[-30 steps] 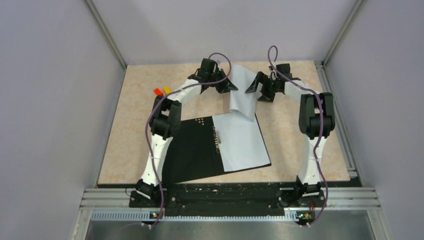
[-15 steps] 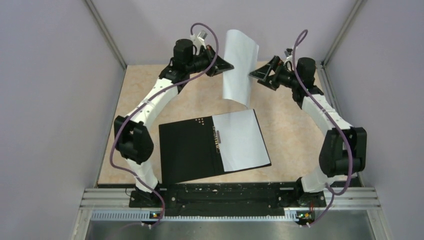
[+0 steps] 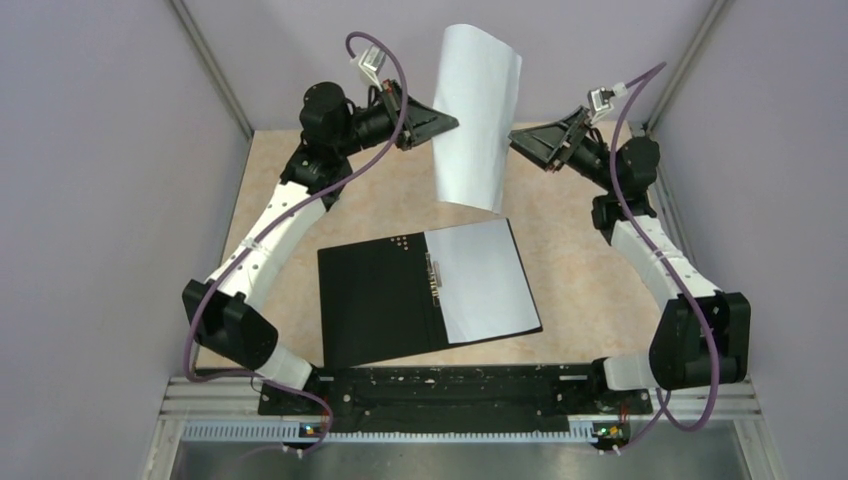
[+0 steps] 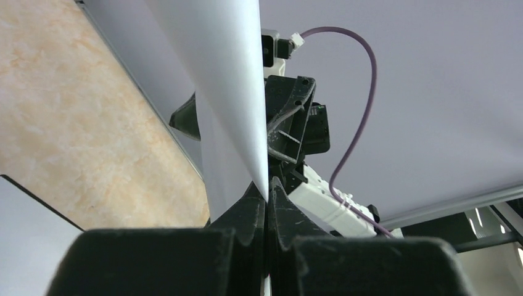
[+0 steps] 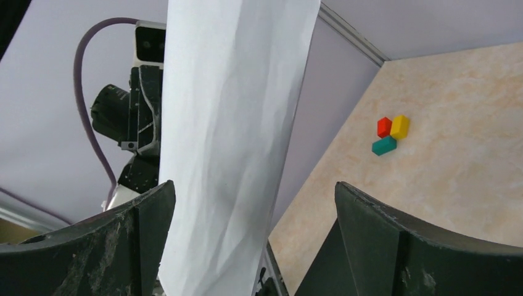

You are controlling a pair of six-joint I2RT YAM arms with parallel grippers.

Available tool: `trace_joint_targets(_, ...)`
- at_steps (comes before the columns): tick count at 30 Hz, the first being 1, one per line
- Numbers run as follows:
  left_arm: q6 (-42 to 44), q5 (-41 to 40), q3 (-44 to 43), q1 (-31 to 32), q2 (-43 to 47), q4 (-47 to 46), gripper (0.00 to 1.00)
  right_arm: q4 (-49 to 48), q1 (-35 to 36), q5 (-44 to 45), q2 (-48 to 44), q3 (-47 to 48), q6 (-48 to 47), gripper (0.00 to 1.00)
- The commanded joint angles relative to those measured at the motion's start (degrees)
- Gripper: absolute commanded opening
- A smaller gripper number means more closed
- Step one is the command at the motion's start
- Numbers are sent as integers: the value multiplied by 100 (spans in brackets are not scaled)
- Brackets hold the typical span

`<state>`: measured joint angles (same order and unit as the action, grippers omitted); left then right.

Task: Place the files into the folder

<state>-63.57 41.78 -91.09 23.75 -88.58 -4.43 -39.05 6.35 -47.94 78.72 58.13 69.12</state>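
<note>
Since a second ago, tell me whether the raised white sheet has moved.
Yes. In the top view the raised white sheet has lifted away from the folder, its lower edge now clear of the folder's far edge, pinched by the left gripper.

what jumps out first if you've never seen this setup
A white sheet hangs in mid-air at the back, pinched at one edge by the shut left end effector, the right end effector open at its other side. Below lies the open folder, a second sheet on its right half.
</note>
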Motion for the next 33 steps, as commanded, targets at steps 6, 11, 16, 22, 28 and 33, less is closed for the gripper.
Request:
trace_joint_targets(6, -382, 312, 298, -2, 623, -774, 0, -1723, 319, -65, -167, 313, 909, 99)
trace_joint_targets(11, -539, 412, 376, -8, 726, -1016, 0, -1640, 555, -54, -118, 568, 823, 99)
trace_joint_targets(16, -572, 478, 412, -17, 788, -1097, 0, -1913, 599, -41, -39, 570, 997, 98)
trace_joint_targets(22, -1030, 599, 632, -89, 821, -1721, 0, -1516, 630, -12, -171, 561, 727, 97)
trace_joint_targets(28, -1129, 638, 518, -90, 881, -1794, 0, -1952, 684, -55, 26, 460, 959, 98)
trace_joint_targets(33, -1229, 663, 513, -92, 914, -1885, 0, -1939, 906, -57, 123, 713, 926, 99)
